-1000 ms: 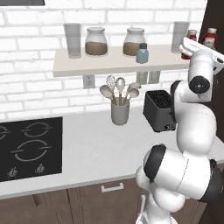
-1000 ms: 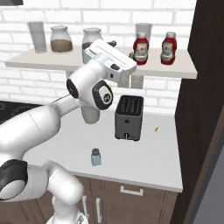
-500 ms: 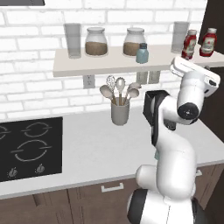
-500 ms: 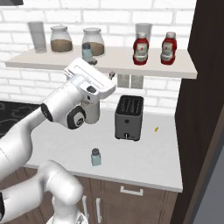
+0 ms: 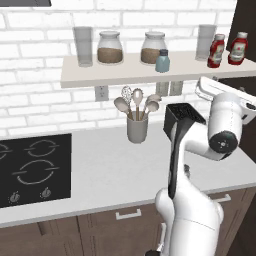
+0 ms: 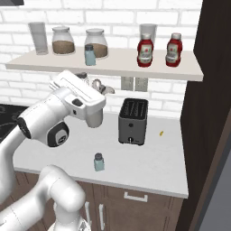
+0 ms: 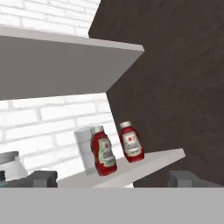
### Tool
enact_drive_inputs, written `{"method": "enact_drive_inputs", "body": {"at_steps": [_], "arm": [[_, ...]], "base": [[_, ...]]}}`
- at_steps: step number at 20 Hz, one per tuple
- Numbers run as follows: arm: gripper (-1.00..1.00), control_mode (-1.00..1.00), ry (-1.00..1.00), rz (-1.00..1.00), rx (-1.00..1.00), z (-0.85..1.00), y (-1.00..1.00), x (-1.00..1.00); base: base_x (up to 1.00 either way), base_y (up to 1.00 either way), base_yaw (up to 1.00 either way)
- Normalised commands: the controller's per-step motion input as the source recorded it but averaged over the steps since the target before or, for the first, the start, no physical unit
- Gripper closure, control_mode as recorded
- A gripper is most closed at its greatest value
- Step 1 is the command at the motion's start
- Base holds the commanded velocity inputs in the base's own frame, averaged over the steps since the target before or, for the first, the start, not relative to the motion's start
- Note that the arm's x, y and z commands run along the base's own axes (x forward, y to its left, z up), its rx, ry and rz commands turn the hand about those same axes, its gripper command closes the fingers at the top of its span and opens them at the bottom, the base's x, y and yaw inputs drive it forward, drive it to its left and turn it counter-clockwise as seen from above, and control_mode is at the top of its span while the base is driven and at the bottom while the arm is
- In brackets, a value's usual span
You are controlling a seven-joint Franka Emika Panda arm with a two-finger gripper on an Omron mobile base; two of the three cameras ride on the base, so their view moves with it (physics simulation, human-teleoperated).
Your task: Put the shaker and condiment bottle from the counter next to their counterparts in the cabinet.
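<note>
two dark fingertips (image 7: 43,178) wide apart, jaws open and empty, facing two red bottles (image 7: 103,151) on the shelf (image 7: 148,159)

I'm driving the rig in a home kitchen: a black hob (image 5: 32,167) is set into the pale counter (image 5: 105,167) under white brick. Beside it on the counter stand a utensil crock (image 5: 137,127) and a toaster (image 6: 133,121). Above the counter, an open shelf (image 6: 108,61) carries jars and ketchup bottles (image 6: 145,49).
</note>
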Motion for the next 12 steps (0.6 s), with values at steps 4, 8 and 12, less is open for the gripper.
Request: {"method": "enact_drive_inputs", "body": {"at_steps": [4, 8, 12], "arm": [[-1.0, -1.0, 0.16, 0.0, 0.0, 0.0, 0.07, -0.49], [-1.0, -1.0, 0.2, 0.0, 0.0, 0.0, 0.04, -0.42], [-1.0, -1.0, 0.23, 0.0, 0.0, -0.02, 0.07, -0.39]], "base": [[0.0, 0.0, 0.0], [0.0, 0.0, 0.0], [0.0, 0.0, 0.0]]}}
